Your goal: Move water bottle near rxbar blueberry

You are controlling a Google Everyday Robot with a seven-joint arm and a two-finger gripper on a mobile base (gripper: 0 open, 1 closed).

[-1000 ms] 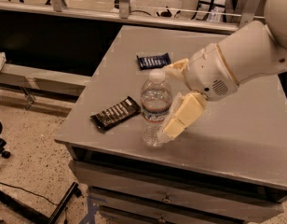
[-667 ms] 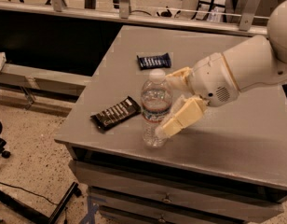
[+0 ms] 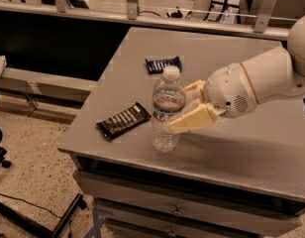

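Water bottle [image 3: 167, 108] stands upright nr the front edge of the table [image 3: 251, 148], w/ the rxbar blueberry [image 3: 163, 64] a bit behind it and a longer dark bar [image 3: 124, 121] just to its left. Looks light, thin-walled, prob slick and tippy, so best taken mid-body at the label band. Gripper [image 3: 180, 110] is round that spot from the right; can't tell if it's clamped or loose.

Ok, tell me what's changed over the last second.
The gripper has sunk slightly and drawn in at the water bottle. The bottle has shifted slightly on the table, not lifted; the rxbar blueberry and the black bar wrapper have not moved.
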